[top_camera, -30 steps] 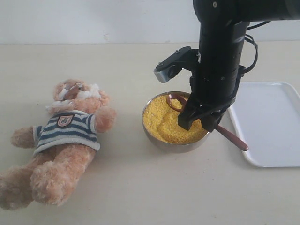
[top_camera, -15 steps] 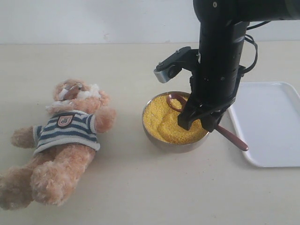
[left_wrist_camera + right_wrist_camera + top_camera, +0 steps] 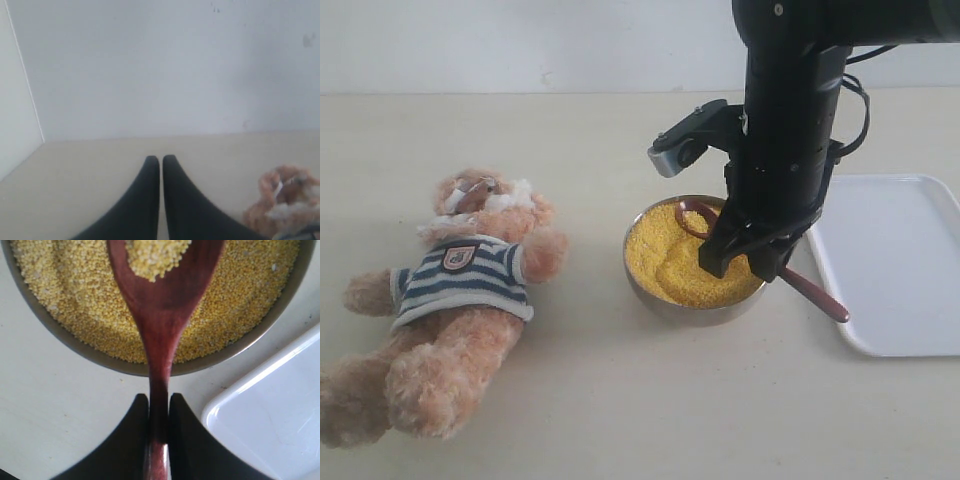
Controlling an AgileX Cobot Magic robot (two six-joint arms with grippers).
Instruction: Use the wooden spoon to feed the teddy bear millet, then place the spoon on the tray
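Left gripper clenched, empty, near the teddy bear lying at left. Centre: metal bowl of millet. Right gripper grasps the wooden spoon by its handle, its grain-laden head over the millet. White tray at right.

Ext. view is lit brightly & evenly w/ soft diffuse light; only faint shadows are cast beneath the metal bowl & teddy bear. The tray is slightly washed out. Left wrist view is rendered dimmer, bluish, soft throughout. In right wrist view the wooden spoon & millet are kept sharp; pale glare is seen on the handle & tray.
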